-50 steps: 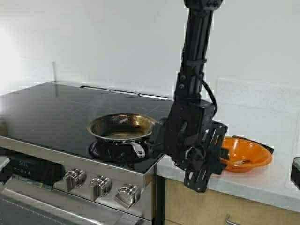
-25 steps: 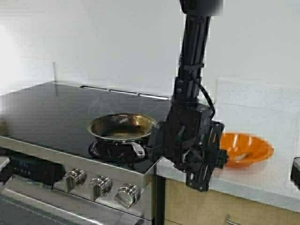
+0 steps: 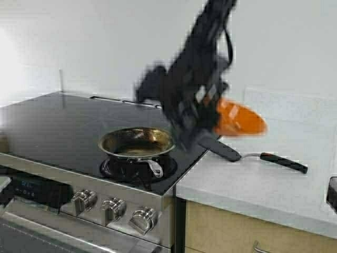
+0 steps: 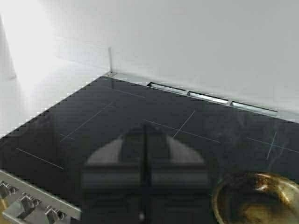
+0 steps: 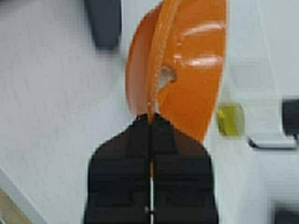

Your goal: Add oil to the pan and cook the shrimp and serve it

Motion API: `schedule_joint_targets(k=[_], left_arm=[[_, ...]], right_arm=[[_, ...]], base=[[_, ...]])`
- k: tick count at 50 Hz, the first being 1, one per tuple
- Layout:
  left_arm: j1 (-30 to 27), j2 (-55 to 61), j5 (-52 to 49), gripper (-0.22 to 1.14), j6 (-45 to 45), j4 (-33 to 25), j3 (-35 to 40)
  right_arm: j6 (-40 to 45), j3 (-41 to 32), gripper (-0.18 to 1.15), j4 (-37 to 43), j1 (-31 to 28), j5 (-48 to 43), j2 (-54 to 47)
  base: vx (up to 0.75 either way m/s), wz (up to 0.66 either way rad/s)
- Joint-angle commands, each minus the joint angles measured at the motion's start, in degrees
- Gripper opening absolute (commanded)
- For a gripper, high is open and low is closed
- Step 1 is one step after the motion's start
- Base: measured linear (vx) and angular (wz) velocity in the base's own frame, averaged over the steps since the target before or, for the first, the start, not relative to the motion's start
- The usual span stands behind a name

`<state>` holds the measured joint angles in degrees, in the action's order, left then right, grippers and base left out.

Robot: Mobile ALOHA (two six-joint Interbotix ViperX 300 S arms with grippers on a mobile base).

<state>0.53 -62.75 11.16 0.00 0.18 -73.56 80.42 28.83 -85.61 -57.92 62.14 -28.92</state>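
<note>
The steel pan [image 3: 138, 142] sits on the front right burner of the black stove, its browned inside bare; it also shows in the left wrist view [image 4: 254, 200]. My right gripper [image 3: 216, 113] is shut on the rim of an orange bowl [image 3: 239, 122] and holds it tilted in the air, right of and above the pan. In the right wrist view the gripper [image 5: 150, 119] clamps the bowl [image 5: 191, 74], and the pale shrimp [image 5: 166, 77] lies inside it near the rim. The oil [image 5: 230, 119] shows as yellow-green liquid on the counter below. My left gripper [image 4: 145, 137] is shut and empty in front of the stove.
A black spatula [image 3: 226, 151] with a silver shaft and dark handle lies on the white counter [image 3: 253, 190] right of the stove. Stove knobs [image 3: 113, 208] line the front edge. The white wall stands close behind.
My right arm has lifted the orange bowl off the counter and swung it up and left towards the pan. The spatula on the counter has come into view.
</note>
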Motion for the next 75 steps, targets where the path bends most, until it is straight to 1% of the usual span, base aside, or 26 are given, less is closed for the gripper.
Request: schedule_joint_targets(k=[1, 6, 11, 16, 28, 36, 46, 51, 57, 67, 75], left_arm=[[0.0, 0.4, 0.4, 0.03, -0.1, 0.1, 0.9], [0.0, 0.4, 0.3, 0.03, -0.1, 0.1, 0.9], [0.0, 0.4, 0.3, 0.03, -0.1, 0.1, 0.9], [0.0, 0.4, 0.3, 0.03, -0.1, 0.1, 0.9], [0.0, 0.4, 0.4, 0.03, -0.1, 0.1, 1.0], [0.0, 0.4, 0.4, 0.03, -0.2, 0.1, 1.0], [0.0, 0.3, 0.4, 0.03, -0.2, 0.1, 1.0], [0.0, 0.3, 0.3, 0.03, -0.2, 0.0, 1.0], [0.0, 0.3, 0.4, 0.03, -0.2, 0.0, 1.0], [0.0, 0.3, 0.3, 0.03, -0.2, 0.1, 1.0], [0.0, 0.3, 0.4, 0.03, -0.2, 0.0, 0.9]], right_arm=[[-2.5, -3.3, 0.05, 0.0, -0.1, -4.6, 7.3], [-6.7, -7.2, 0.05, 0.5, -0.1, -7.6, 8.5], [-9.1, -11.1, 0.05, 2.5, 0.0, -11.4, 8.8], [-10.0, -14.3, 0.05, 3.2, 0.0, -15.7, 8.5], [-10.4, -21.5, 0.05, 4.2, 0.7, -22.4, 6.1], [-9.5, -24.2, 0.05, 8.8, 3.3, -31.0, 5.4], [-9.3, -25.2, 0.05, 12.7, 6.9, -38.1, 4.1], [-6.3, -25.0, 0.05, 13.5, 9.8, -46.9, 3.7], [-6.0, -25.2, 0.05, 16.3, 13.1, -55.7, 2.6], [-7.5, -25.0, 0.05, 24.5, 18.7, -67.3, -0.4], [-10.1, -23.6, 0.05, 32.9, 23.4, -83.1, -3.4]], base=[[0.0, 0.0], [0.0, 0.0], [0.0, 0.0], [0.0, 0.0], [0.0, 0.0], [0.0, 0.0], [0.0, 0.0], [0.0, 0.0], [0.0, 0.0], [0.0, 0.0], [0.0, 0.0]])
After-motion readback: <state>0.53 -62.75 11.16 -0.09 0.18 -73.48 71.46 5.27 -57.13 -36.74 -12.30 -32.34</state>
